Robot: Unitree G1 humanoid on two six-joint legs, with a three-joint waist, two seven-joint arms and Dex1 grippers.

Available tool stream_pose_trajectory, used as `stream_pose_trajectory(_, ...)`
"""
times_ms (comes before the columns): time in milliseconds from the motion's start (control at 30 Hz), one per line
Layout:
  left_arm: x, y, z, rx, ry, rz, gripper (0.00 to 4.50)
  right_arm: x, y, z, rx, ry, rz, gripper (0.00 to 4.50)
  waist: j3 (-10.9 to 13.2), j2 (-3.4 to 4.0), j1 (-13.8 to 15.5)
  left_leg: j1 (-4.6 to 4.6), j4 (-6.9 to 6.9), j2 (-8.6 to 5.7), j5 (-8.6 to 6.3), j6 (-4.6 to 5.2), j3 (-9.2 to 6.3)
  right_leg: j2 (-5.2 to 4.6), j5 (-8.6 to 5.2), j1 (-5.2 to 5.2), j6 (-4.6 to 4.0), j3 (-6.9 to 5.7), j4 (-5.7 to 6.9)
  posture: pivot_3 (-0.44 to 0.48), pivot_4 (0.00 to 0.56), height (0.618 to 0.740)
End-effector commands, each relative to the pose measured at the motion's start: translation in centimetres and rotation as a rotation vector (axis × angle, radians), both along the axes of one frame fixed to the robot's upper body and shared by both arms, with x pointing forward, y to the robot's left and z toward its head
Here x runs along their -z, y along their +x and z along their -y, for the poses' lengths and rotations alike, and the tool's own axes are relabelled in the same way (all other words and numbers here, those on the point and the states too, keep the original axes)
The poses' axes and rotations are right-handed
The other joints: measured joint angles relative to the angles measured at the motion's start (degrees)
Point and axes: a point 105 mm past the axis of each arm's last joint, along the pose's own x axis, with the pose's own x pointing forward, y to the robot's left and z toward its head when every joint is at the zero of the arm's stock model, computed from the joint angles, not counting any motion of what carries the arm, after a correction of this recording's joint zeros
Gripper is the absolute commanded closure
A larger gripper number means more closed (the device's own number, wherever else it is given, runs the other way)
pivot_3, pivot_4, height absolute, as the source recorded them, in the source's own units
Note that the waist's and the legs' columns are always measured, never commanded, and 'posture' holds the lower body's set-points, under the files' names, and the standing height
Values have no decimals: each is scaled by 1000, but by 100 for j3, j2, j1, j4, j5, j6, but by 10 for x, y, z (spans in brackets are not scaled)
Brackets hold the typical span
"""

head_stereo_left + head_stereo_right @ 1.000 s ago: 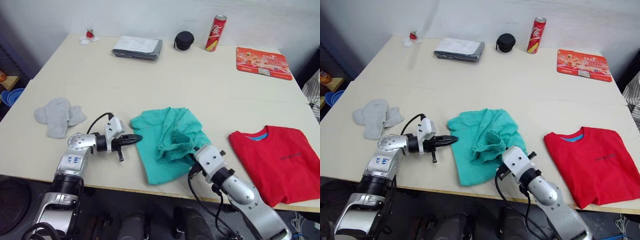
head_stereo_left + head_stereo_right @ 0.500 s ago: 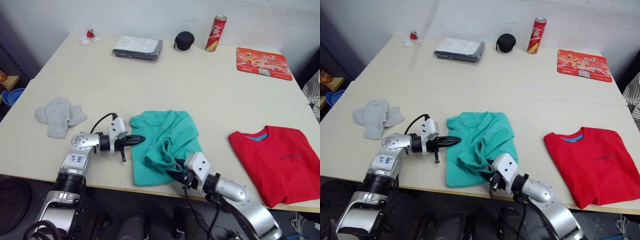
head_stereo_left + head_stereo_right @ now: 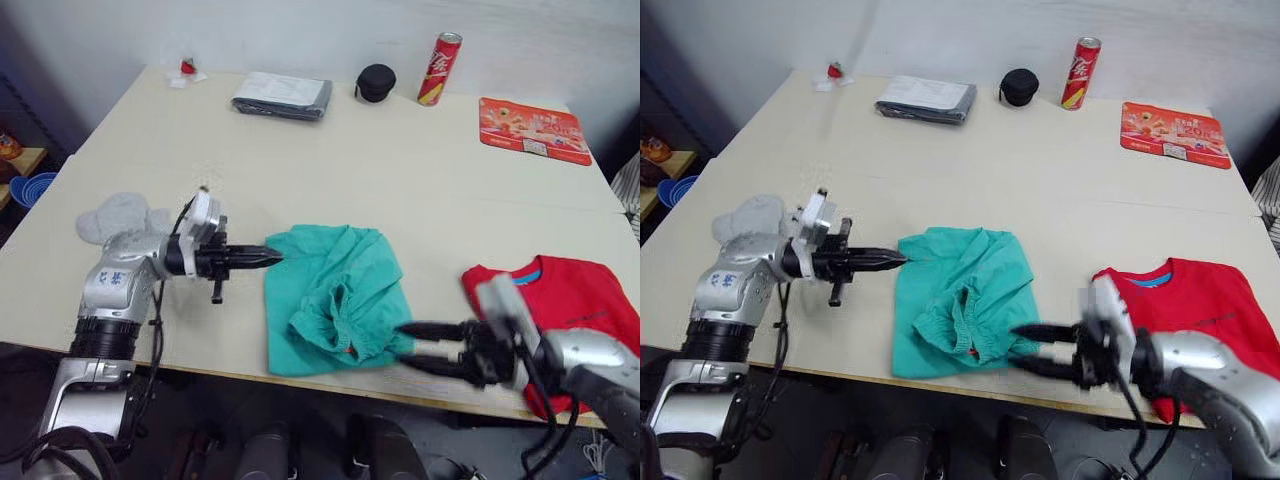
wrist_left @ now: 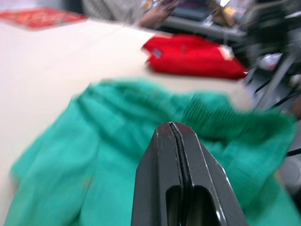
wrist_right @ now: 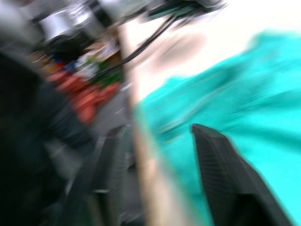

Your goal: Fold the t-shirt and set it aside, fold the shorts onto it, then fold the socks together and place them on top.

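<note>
Surface: pale beige table (image 3: 330, 170) against a plain light wall.
Right gripper (image 3: 408, 345): at the near edge, fingers spread apart and holding nothing, tips in the air above the right side of the shorts.
Shorts (image 3: 335, 295): teal-green, rumpled near the table's front centre, one leg bunched up on top; not yet folded flat.
Left gripper (image 3: 268, 256): just beside the shorts' left upper corner, fingers pressed together; whether cloth is pinched between them, cannot tell.
T-shirt (image 3: 560, 300): red, blue inner collar, lying flat and folded at the front right, apart from the shorts.
Socks (image 3: 118, 213): light grey pair, at the left, partly behind the left arm.
Grey folded packet (image 3: 282, 95): far left of centre.
Black round case (image 3: 375, 82): far centre.
Red drink can (image 3: 438, 68): upright, just right of the case.
Red printed mat (image 3: 534, 129): far right.
Step in hand: folding the shorts, by my judgement; t-shirt looks done.
Next move calls for: right fingers closing on the near hem, then smoothing and doubling the shorts before carrying them onto the t-shirt.
</note>
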Motion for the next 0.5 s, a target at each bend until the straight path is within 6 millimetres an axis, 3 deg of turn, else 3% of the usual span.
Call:
stream_pose_trajectory(33,-13,-7,39,100,-25,43,4500,19,27,5,91,-114,142,3841,-1,2,26,0,0,-3,0,0,2,0,0,0,0,-1,0,0,150,740)
stream_pose_trajectory(100,-15,-1,68,116,-49,65,4500,33,44,0,133,-154,204,4483,-1,2,52,-1,0,-3,0,-2,3,6,0,0,0,-7,1,0,150,740)
stream_pose_trajectory(167,-6,3,91,124,-6,87,4500,45,52,-8,121,-184,229,4483,-1,2,77,-6,3,-5,1,-1,7,11,0,-2,1,-9,3,0,150,740)
stream_pose_trajectory(267,29,2,118,167,147,96,4500,67,52,-24,84,-218,204,4483,0,4,69,-8,4,-5,2,-2,10,19,0,-2,1,-13,3,0,150,740)
stream_pose_trajectory(400,62,14,128,74,234,80,4500,89,44,-34,72,-258,156,4483,0,5,66,-7,4,1,4,-6,9,24,-1,-2,1,-11,4,0,150,740)
stream_pose_trajectory(500,80,27,121,-34,260,79,4500,101,38,-33,99,-272,107,4483,0,5,63,0,5,5,4,-7,5,21,-1,2,1,-9,4,0,150,740)
